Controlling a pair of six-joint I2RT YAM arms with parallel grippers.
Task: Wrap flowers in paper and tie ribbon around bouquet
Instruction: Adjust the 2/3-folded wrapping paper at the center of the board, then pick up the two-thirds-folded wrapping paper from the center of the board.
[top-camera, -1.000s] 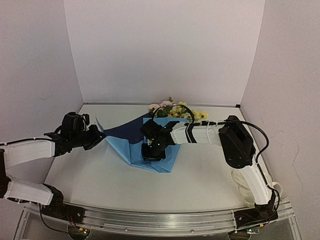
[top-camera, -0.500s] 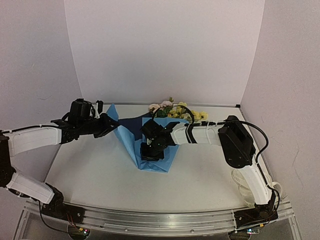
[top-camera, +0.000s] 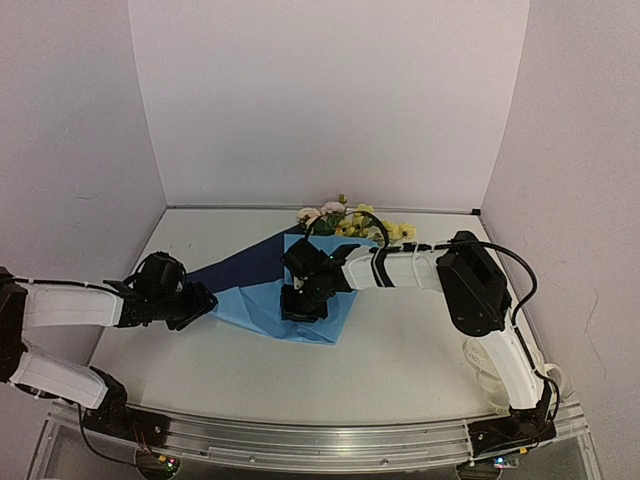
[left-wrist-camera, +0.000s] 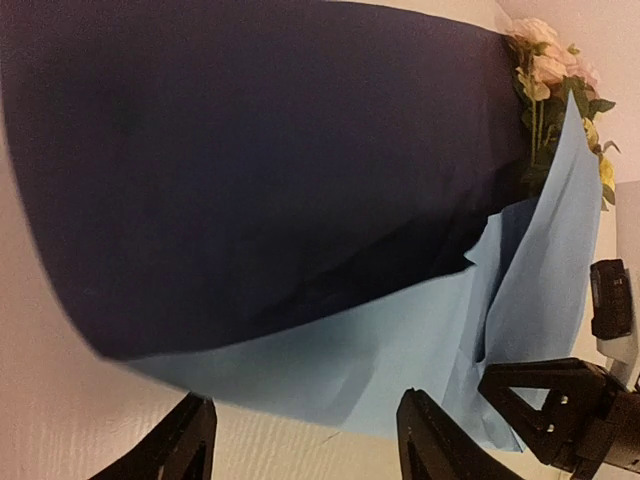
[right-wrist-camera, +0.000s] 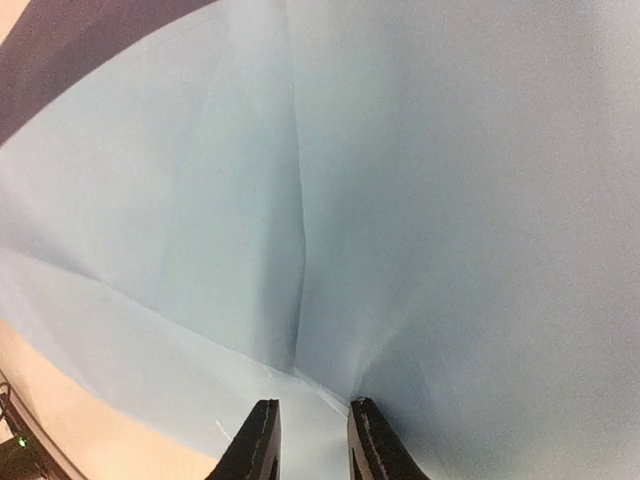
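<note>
The blue paper lies flat mid-table, its dark reverse flap stretching left. Pink and yellow flowers stick out past its far edge, also seen in the left wrist view. My left gripper hovers low at the paper's left edge, open and holding nothing. My right gripper points down onto the folded paper, its jaws narrowed on a raised crease. A pale looped strand by the right arm's base may be the ribbon; I cannot tell.
White walls close in the table at the back and both sides. The right arm reaches across the middle from the right. Bare tabletop shows in front of the paper.
The left gripper had raised the paper's left corner; it has since opened, let go and dropped back to the near left. The flap has fallen flat. The right gripper stayed put.
</note>
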